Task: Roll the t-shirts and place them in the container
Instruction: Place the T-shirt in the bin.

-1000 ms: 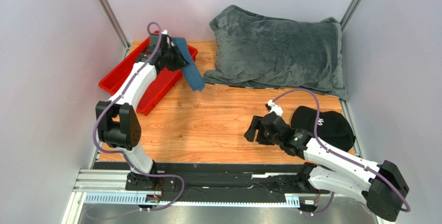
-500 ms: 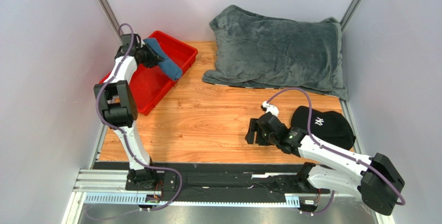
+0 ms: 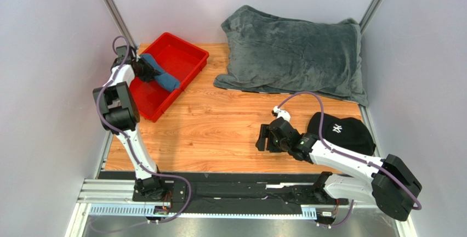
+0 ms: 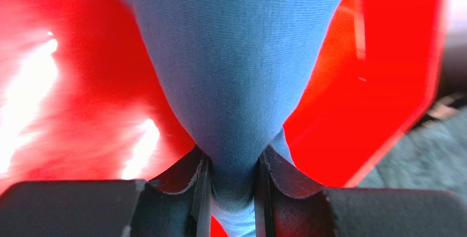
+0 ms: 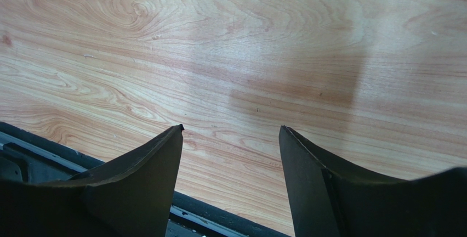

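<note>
Top external view: a wooden counter (image 3: 219,127) carries a red tray (image 3: 183,56) at its far left, a large grey blanket (image 3: 296,56) at its far right, and a black cap (image 3: 342,133) with a white logo near the right edge. The left arm (image 3: 118,97) reaches to the tray's left side. Its jaws hold the middle of a teal-blue shirt (image 3: 163,79), bunched into a short bundle that slopes down inside the tray's walls; whether it touches the tray floor cannot be told. The right arm (image 3: 340,160) lies low over the near right of the counter, its jaws above bare wood, just left of the cap and apart from it. Left wrist view: the jaws are clamped on a pinched fold of the shirt (image 4: 230,72), which fans out wide from between the two dark fingers (image 4: 183,179) and covers much of the blurred, glaring red tray (image 4: 71,83). Right wrist view: the jaws stand wide apart, and the pale grained counter (image 5: 246,39) and its dark front edge show between the fingers (image 5: 148,165).
</note>
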